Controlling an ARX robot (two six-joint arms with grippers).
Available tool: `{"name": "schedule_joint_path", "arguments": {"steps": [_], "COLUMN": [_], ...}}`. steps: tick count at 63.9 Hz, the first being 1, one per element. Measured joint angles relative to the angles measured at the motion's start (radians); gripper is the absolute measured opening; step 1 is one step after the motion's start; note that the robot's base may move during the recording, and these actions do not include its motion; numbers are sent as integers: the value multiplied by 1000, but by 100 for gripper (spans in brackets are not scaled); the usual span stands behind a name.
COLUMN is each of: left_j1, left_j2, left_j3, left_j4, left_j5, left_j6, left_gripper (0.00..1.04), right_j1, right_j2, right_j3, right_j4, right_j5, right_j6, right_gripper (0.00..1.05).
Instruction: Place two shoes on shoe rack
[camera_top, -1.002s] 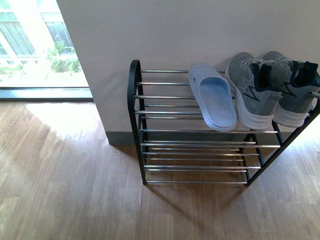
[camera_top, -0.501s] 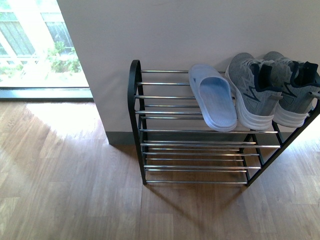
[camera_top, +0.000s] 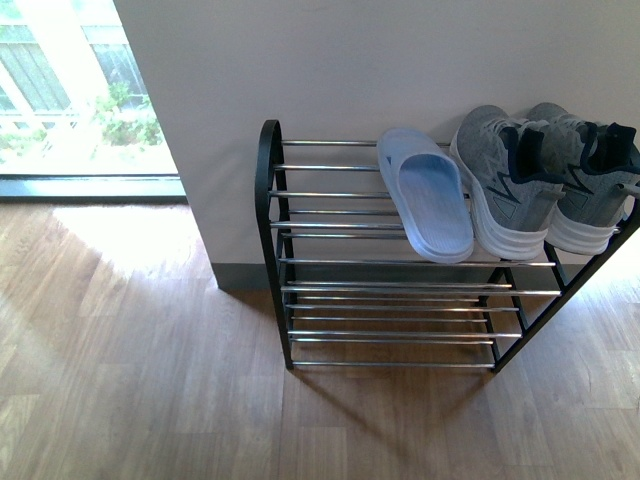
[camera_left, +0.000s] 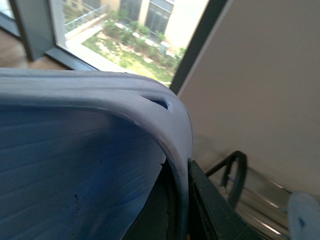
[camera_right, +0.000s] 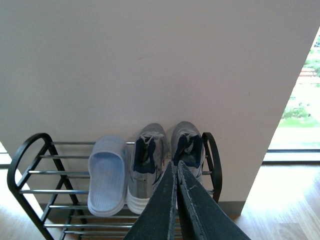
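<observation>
No brand or writing can be read on any shoe. The shoe rack (camera_top: 290, 262), a black frame with rounded end loops and tiers of thin silver rods, stands on the wooden floor (camera_top: 130, 380) against the pale wall (camera_top: 400, 60). On its top tier, from the left end loop rightward, comes a bare stretch of rods, then one pale blue-white slide (camera_top: 425, 195) with a ribbed footbed, then two grey knit sneakers (camera_top: 505, 180) with thick white soles and navy lining, side by side and reaching the right end loop. The lower tiers carry nothing.

The left gripper's (camera_left: 182, 200) fingers pinch a second pale blue slide (camera_left: 75, 165), its ribbed sole filling the left wrist view, away from the rack. The right gripper's (camera_right: 176, 172) fingers are pressed together, empty, back in front of the rack.
</observation>
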Motion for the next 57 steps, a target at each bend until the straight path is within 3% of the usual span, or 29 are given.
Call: {"name": "schedule_joint_path", "arguments": {"steps": [11,21,33,57], "left_j1": [-12,-28,-99,-225], "left_j2": [300,578,827,1107], "left_j3": [202,409,643,1117], "left_j4": [182,187,98,-160], "left_j5": [110,100,115,152], "left_j6": [-84,-413,-809,-1123], "left_gripper": [2,2,2,2], "right_j1": [0,0,0,0], "right_j2": [-95,-181,-258,-370], "right_j3": [0,0,0,0], "right_j4": [-89,-168,-244,-356], "right_j5": [0,0,0,0], "right_j6": [0,0,0,0], "right_gripper": [1,2,1,2]}}
